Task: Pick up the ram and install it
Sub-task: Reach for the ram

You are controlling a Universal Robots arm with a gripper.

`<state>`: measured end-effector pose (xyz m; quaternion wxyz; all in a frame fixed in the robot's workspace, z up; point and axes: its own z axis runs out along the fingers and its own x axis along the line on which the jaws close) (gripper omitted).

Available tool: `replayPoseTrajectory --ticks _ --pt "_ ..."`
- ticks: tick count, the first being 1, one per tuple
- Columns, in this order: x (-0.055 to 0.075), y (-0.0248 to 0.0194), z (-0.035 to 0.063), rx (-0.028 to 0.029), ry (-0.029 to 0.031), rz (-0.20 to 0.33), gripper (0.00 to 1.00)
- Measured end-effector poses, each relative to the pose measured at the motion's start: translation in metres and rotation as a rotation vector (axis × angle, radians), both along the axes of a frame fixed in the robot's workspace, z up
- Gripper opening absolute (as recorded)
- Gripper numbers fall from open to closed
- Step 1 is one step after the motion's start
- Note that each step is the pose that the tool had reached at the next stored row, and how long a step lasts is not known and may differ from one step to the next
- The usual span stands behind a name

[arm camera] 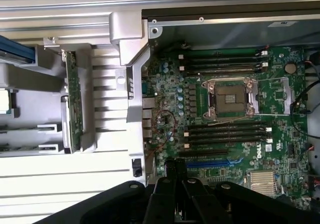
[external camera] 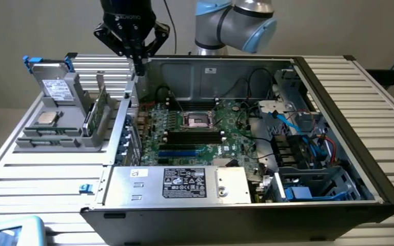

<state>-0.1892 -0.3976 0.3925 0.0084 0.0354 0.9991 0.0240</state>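
Pincer [external camera: 140, 67] hangs above the rear corner of the open computer case [external camera: 211, 82], on the side nearest the parts holder [external camera: 80, 141]. Its fingers are pressed together with nothing between them: closed and empty. In the wrist view the pincer [arm camera: 175, 168] points straight down over that corner of the case, which I'd judge lets the camera take in board and holder together.

The ram [external camera: 46, 132] is outside the case, just beside its wall toward the exterior view's left. It stands on edge in a groove of the grey holder, likely so its upper edge is free to be pinched. Inside the case, the black memory slots [external camera: 193, 136] are bare and ready for a stick. Case and holder both rest on the slatted desk [external camera: 39, 174]. Nothing is lifted yet.
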Motion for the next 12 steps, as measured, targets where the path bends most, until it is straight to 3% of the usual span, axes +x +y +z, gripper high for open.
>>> replayPoseTrajectory --ticks 12 --pt "-0.054 0.0057 0.0 0.0 0.0 0.0 0.11"
